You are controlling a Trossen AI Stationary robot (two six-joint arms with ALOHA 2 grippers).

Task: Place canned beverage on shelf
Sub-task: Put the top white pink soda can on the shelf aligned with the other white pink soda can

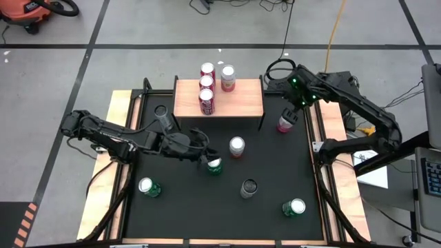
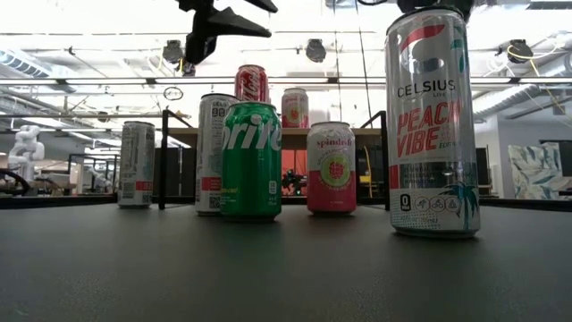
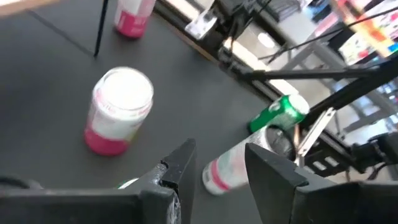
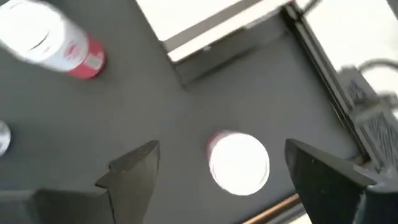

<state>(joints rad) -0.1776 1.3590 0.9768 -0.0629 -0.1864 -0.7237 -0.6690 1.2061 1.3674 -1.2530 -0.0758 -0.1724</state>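
Overhead, right gripper (image 4: 221, 171) spread above pink can (image 4: 239, 163), left gripper (image 3: 217, 168) part-open over green can (image 1: 214, 165).

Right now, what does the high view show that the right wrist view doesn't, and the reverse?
Only the high view shows both arms, the four cans on the light wooden shelf and the left gripper by a green can. Only the right wrist view shows the right gripper standing open, straddling the pink can from above. Both show that pink can on the black mat beside the shelf.
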